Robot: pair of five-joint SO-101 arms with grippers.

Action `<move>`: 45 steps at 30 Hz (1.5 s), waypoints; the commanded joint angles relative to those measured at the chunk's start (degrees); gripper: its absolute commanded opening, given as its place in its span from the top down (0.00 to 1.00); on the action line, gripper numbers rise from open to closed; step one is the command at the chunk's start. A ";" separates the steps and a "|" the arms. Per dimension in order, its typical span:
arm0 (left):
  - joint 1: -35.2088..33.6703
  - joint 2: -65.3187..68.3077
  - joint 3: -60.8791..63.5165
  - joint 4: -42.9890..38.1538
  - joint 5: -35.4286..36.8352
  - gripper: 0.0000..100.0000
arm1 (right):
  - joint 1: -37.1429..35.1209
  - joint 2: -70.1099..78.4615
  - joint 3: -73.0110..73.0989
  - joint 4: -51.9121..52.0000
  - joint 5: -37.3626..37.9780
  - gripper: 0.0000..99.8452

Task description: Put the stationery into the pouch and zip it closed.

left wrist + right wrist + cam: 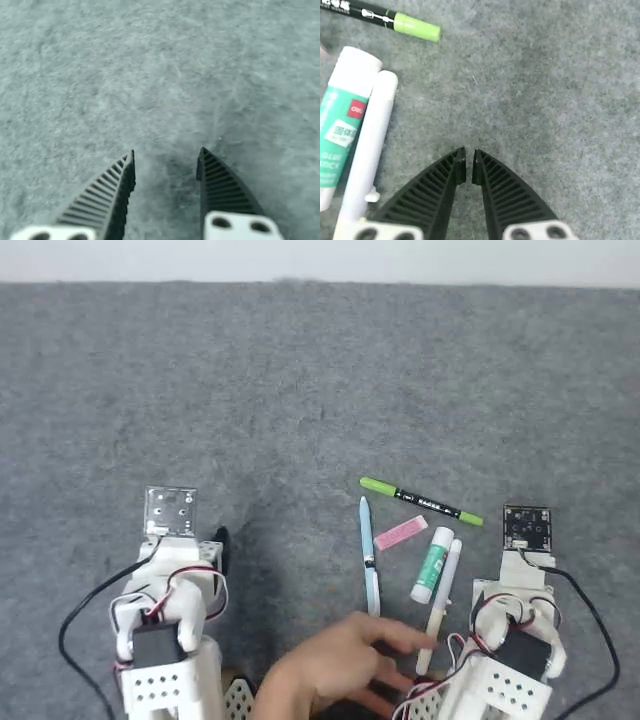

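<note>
We see white pen, near-vertical, lower right, just left of right jaws (nearly closed, empty); left jaws parted, farther.

Light soft, even, from overhead; shadows faint, soft-edged. High view: grey surface uniformly bright, pale band along far edge brighter. Left wrist view: diffuse dark patch on surface between and under fingers of left hand; surface lighter farther out. Right wrist view: weak shadow under right hand; white pen and glue stick brightly lit, matte, thin shadow alongside pen.
</note>
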 commanded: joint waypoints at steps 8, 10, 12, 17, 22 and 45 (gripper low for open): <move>6.68 -1.32 -0.57 0.62 -0.35 0.81 | 0.57 -0.84 1.05 0.40 -0.26 0.96; 6.68 -1.32 -0.57 0.62 -0.35 0.81 | 0.57 -0.84 1.05 0.40 -0.26 0.96; 6.68 -1.32 -0.57 0.62 -0.35 0.81 | 0.57 -0.84 1.05 0.40 -0.26 0.96; 6.68 -1.32 -0.57 0.62 -0.35 0.81 | 0.66 -0.92 1.05 0.40 -0.26 0.96; 6.68 -1.32 -0.57 0.62 -0.35 0.81 | 0.66 -0.92 1.05 0.40 -0.26 0.96; 6.68 -1.32 -0.57 0.62 -0.35 0.81 | 0.57 -1.01 1.05 0.40 -0.26 0.96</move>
